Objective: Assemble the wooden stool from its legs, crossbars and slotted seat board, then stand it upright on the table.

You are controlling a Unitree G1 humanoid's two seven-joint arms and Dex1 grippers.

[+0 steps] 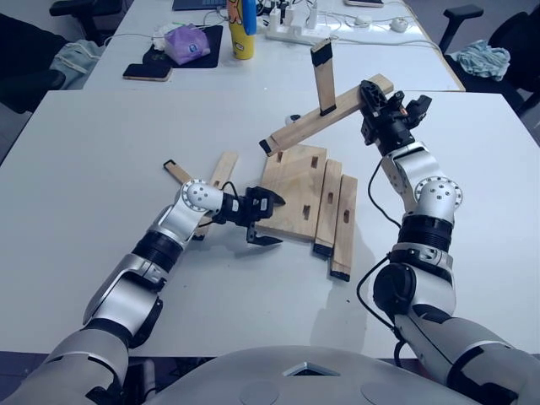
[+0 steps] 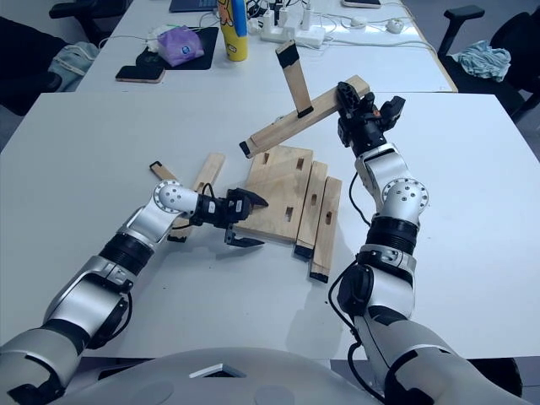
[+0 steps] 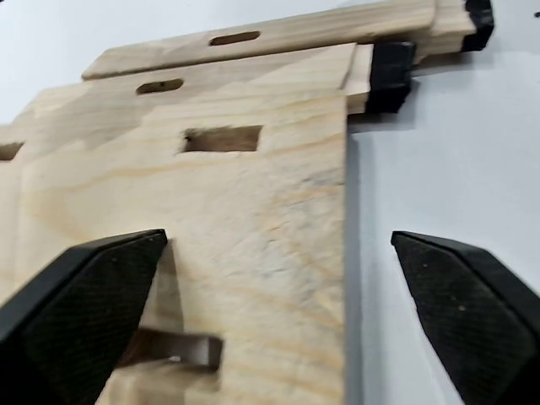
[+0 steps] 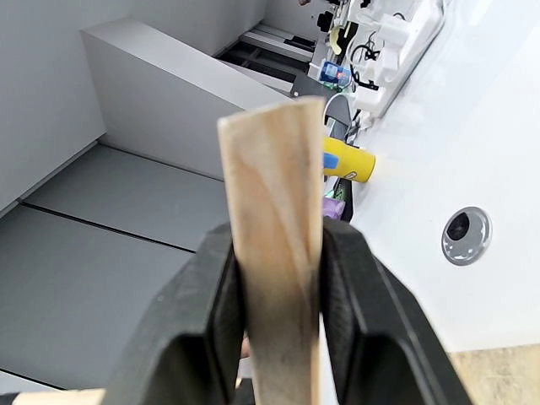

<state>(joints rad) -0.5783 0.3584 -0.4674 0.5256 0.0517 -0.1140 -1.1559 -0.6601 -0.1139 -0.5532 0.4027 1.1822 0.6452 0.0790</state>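
The slotted seat board (image 1: 291, 190) lies flat mid-table, with two slotted bars (image 1: 327, 207) (image 1: 344, 226) lying against its right side. My left gripper (image 1: 272, 221) is open at the board's near left corner. In the left wrist view the board (image 3: 253, 219) edge sits between the black fingertips (image 3: 76, 312). My right gripper (image 1: 371, 105) is shut on the upper end of a long wooden bar (image 1: 325, 118). The bar slopes down to the board's far edge, and a short black-tipped piece (image 1: 323, 80) stands up from it. The pads (image 4: 215, 312) clamp the bar (image 4: 274, 253).
Two loose wooden pieces (image 1: 224, 169) (image 1: 177, 173) lie left of the board, under my left forearm. A cable hole (image 4: 465, 236) is in the tabletop behind the bar. The rear table holds a yellow bottle (image 1: 242, 29), a power strip (image 1: 295, 34) and a phone (image 1: 148, 72).
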